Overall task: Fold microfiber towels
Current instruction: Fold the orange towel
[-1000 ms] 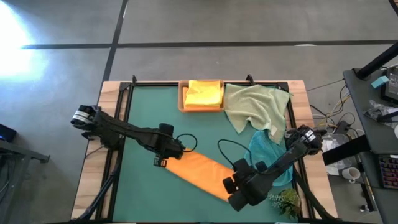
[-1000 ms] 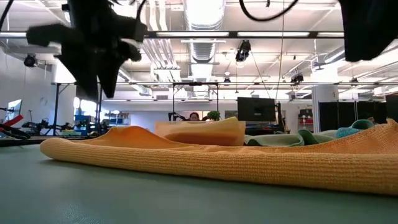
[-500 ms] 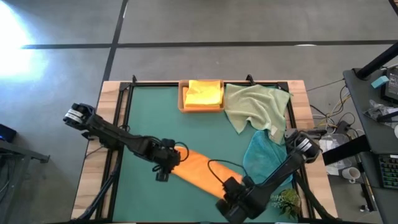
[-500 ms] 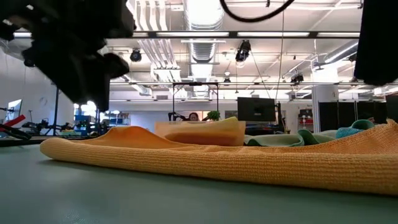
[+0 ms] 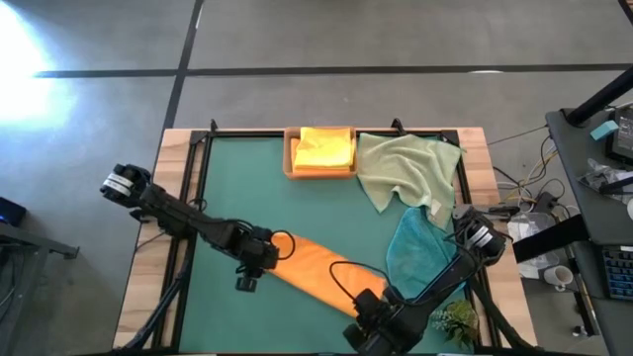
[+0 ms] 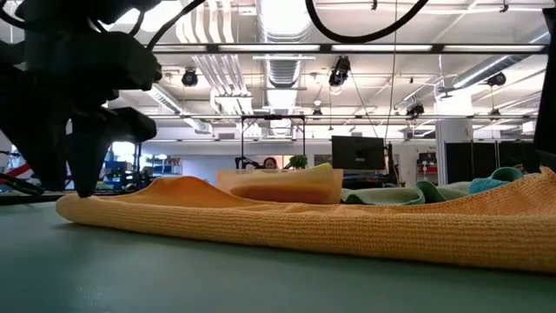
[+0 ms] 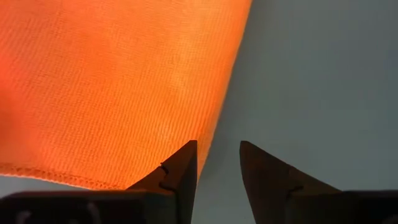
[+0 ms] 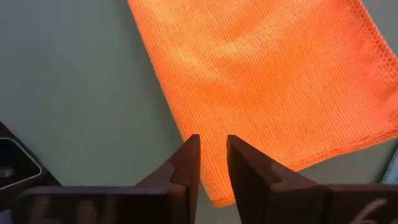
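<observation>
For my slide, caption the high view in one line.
Both claws, left and right, at opposite ends of the orange towel on the green mat.

Orange towel folded flat; pale green towel, teal towel crumpled.

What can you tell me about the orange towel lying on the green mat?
The orange towel is a soft, ribbed cloth with a stitched hem, folded into a long strip. It lies flat and slanted on the dark green mat, near the front edge. The left gripper is down at one end, fingers a little apart astride its long edge. The right gripper is at the other end, fingers narrowly apart over a corner. Neither has lifted it. In the low view it makes a low, slightly rumpled ridge.
</observation>
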Robot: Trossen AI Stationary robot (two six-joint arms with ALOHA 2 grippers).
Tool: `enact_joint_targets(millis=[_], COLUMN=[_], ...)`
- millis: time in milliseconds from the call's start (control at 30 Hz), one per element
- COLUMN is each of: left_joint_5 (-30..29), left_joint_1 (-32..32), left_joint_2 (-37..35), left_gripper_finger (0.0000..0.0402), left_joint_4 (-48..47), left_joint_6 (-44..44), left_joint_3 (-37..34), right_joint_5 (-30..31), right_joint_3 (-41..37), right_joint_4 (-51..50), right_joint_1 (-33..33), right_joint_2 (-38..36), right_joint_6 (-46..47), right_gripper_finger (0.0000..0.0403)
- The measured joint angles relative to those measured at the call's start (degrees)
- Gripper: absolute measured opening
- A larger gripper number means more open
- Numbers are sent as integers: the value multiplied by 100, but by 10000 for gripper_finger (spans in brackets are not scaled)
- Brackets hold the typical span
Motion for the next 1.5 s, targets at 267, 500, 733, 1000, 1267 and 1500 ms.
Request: enact_joint_targets(millis=[267, 500, 733, 1000, 1267, 1500], left_joint_5=[108, 38, 9, -103, -129, -128], left_joint_1=[-168, -213, -215, -215, -215, -215], left_joint_2=[0, -1, -11, -11, -11, -11], left_gripper_finger=[105, 105, 105, 105, 105, 105], left_joint_4=[-84, -1050, -1224, -1188, -1199, -1194], left_joint_6=[648, 1027, 1021, 1022, 1232, 1282], left_joint_3=[63, 420, 475, 475, 473, 471], right_joint_5=[-296, -240, 522, 646, 552, 520], right_joint_3=[2, 2, -51, -120, -85, -79], right_joint_4=[274, 280, 501, 560, 468, 413], right_joint_1=[19, 240, 490, 473, 473, 473], right_joint_2=[0, 0, 0, 443, 674, 688], right_joint_6=[-997, -1930, -2409, -2752, -2166, -1921], right_gripper_finger=[148, 186, 187, 187, 180, 102])
